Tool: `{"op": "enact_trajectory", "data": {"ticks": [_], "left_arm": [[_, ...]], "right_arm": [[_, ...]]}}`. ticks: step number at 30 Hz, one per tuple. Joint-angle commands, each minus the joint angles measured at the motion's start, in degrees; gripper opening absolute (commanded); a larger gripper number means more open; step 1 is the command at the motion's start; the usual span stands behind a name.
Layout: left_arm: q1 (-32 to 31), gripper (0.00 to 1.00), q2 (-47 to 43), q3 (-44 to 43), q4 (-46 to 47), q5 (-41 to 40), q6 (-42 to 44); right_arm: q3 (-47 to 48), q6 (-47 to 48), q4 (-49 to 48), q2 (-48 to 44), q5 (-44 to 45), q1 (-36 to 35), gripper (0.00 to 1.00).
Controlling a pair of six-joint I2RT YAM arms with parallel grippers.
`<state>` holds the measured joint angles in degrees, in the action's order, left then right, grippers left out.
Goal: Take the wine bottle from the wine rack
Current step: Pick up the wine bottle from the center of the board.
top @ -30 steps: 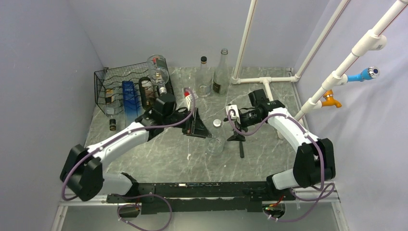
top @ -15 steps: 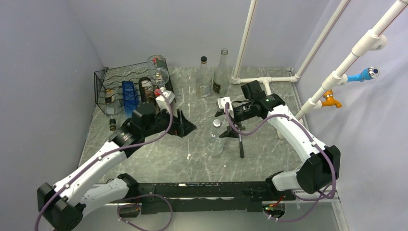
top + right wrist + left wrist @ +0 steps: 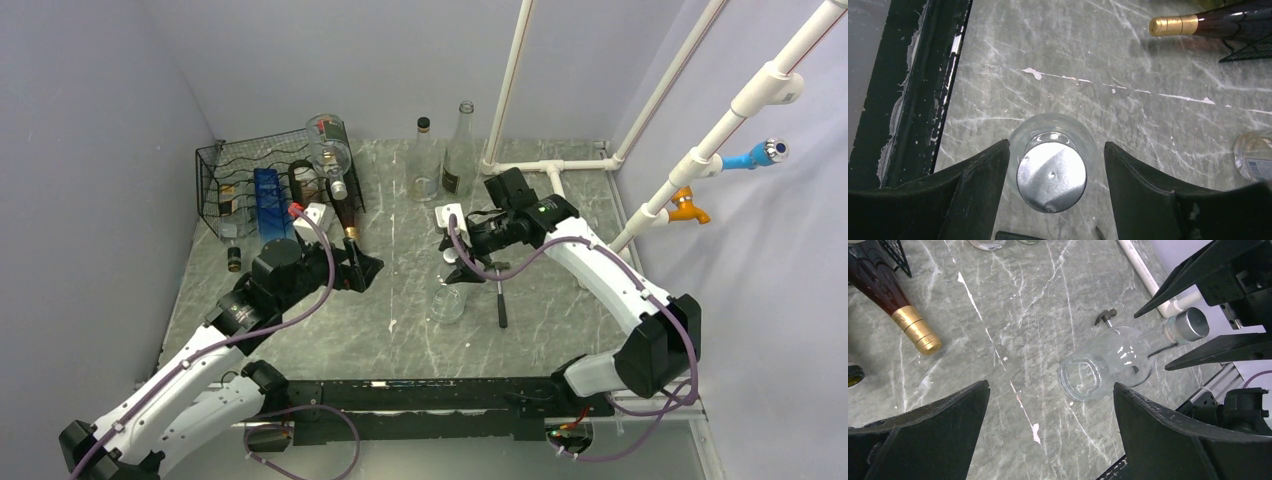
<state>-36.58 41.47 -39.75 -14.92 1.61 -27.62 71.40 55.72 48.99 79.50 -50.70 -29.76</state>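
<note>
Lying wine bottle [image 3: 344, 218]: a dark bottle with a gold neck is seen on the wine rack, with its neck pointed toward the arms.
Wine rack [image 3: 235, 175]: the black wire box is set at the far left of the tabletop. The wine bottle's thick end is at its front right corner.
Left tool [image 3: 1050, 387]: the jaws are spread wide and nothing is held between them.
Wine bottle and left tool: the gold neck is found just past the tool's tips, off to one side. It is not touched and is not between the jaws.
Right tool [image 3: 1056, 146]: the jaws are placed on each side of the silver cap [image 3: 1050, 177] of a glass bottle [image 3: 449, 298] that stands upright. A small gap is seen on both sides, so the cap is not pinched.
Wine bottle and right tool: they are well apart, with the wine bottle off to the tool's left.
</note>
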Motion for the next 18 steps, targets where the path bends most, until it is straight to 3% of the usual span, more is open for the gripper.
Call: {"op": "enact_trajectory", "data": {"ticks": [1, 7, 15, 18], "left_arm": [[0.19, 1.00, -1.02, -0.31, 0.74, -3.36, 1.46], [0.29, 0.99, -2.12, -0.07, 0.07, -4.69, 2.03], [0.28, 1.00, -2.13, -0.59, -0.96, -5.75, 2.65], [0.28, 1.00, -2.26, -0.66, -1.23, -6.04, 2.87]], "right_arm": [[1.31, -0.48, -1.98, 0.80, 1.96, -0.93, 0.68], [1.55, 1.14, -1.06, 0.50, 2.68, -1.17, 0.51], [6.99, 1.75, 3.90, 1.39, 0.53, -1.18, 0.00], [9.02, -0.25, 3.64, 1.48, 0.84, -0.98, 0.00]]}}
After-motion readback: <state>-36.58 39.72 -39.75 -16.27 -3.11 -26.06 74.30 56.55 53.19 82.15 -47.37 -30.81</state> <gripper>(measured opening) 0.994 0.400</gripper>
